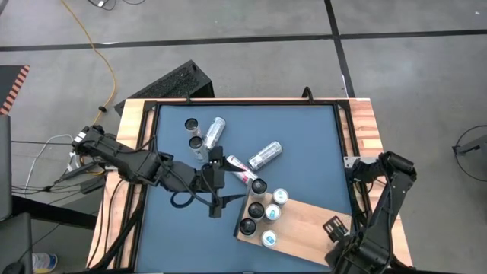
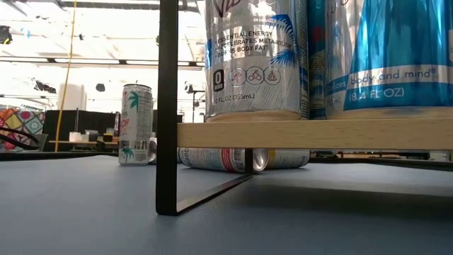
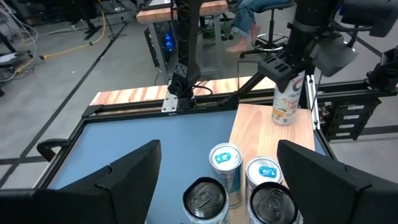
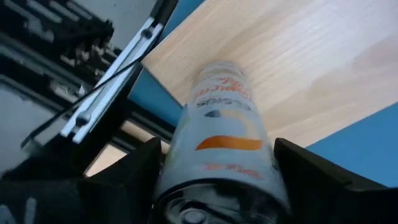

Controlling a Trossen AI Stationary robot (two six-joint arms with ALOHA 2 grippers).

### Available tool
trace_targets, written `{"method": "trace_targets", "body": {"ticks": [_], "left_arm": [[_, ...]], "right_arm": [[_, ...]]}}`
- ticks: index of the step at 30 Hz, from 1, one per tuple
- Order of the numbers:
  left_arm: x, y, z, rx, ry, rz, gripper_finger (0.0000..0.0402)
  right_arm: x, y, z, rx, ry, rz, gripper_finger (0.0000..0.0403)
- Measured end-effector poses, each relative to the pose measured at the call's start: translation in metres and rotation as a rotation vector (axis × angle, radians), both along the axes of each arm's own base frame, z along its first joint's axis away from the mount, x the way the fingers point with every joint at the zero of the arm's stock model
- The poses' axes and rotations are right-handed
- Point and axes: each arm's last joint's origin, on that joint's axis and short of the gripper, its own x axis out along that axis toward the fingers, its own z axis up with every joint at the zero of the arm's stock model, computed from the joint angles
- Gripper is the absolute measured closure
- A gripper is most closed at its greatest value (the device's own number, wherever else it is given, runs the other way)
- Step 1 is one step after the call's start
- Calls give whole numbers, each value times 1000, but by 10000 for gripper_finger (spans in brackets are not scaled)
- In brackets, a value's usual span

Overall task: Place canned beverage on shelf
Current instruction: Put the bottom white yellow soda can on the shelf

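Observation:
The shelf (image 1: 304,221), a light wooden board on a black frame (image 2: 167,106), stands at the table's near right. Several cans (image 1: 259,209) stand upright on its left part. My right gripper (image 1: 335,227) points down over the board's right end, shut on a white-and-orange can (image 3: 285,102). My left gripper (image 1: 222,185) hangs open above the table left of the shelf, well above the standing cans (image 3: 224,162), nothing between its fingers. Loose cans (image 1: 265,154) lie and stand on the blue tabletop farther back. My right gripper pinches the white-and-orange can between its two fingers (image 4: 134,180), one on each side of the can's upper wall (image 4: 186,168). The fingers come from above, pointing down. The can is upright, its base (image 3: 283,121) at the board; whether it rests there I cannot tell.
Behind the raised board two cans lie on their sides (image 2: 241,157), and another stands on the table beyond (image 2: 136,124). A bare stretch of board (image 1: 304,228) lies between the standing cans and my right gripper. A black frame (image 1: 338,129) edges the tabletop.

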Motion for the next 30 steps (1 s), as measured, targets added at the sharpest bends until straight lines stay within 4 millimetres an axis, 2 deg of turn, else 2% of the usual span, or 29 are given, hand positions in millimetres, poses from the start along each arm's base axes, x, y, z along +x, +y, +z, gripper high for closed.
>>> {"method": "trace_targets", "body": {"ticks": [4,9,12,19,24,27,30], "left_arm": [[0,0,0,0,0,0,93],[0,1,0,5,0,3,93],[1,2,0,2,2,8,93],[1,4,-1,10,8,10,93],[2,8,-1,6,17,23,93],[3,9,-2,8,24,27,93],[3,11,-2,7,23,32,93]], "right_arm": [[5,-4,0,-6,2,-63,113],[5,-3,0,2,-2,1,113],[10,-6,1,-4,-2,-80,113],[27,-18,23,24,-33,-492,113],[35,-30,45,54,-12,-983,113],[34,-40,57,69,54,-1223,113],[25,-45,67,78,74,-1392,113]]}}
